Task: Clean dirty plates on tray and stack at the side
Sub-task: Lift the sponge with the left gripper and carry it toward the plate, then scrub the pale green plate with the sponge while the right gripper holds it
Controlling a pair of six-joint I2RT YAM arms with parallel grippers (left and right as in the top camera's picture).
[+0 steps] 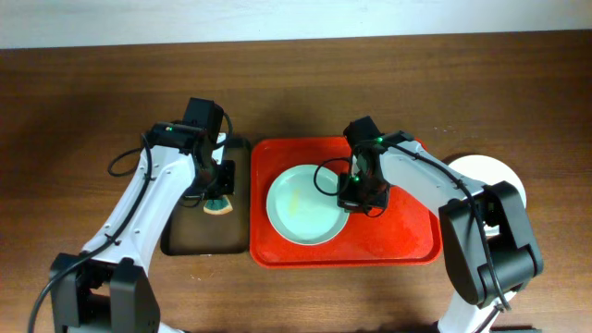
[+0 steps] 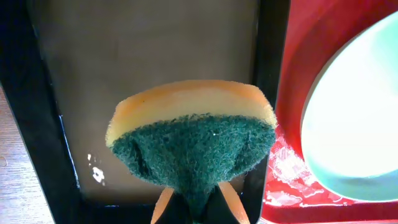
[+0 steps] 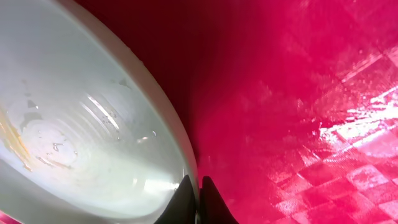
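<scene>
A pale green plate (image 1: 305,205) lies on the red tray (image 1: 407,242); faint yellowish smears show on the plate (image 3: 74,124) in the right wrist view. My right gripper (image 1: 359,192) is shut on its right rim, the edge pinched between the dark fingertips of the gripper (image 3: 198,198). A white plate (image 1: 488,171) sits on the table right of the tray, partly hidden by the right arm. My left gripper (image 1: 217,190) hovers over a black tray, shut on a sponge (image 2: 193,140) that has a green scouring face and an orange-yellow back.
The narrow black tray (image 1: 190,240) lies just left of the red tray, their rims nearly touching. Brown tabletop (image 1: 83,111) surrounds both trays. The red tray floor (image 3: 323,124) looks wet and glossy.
</scene>
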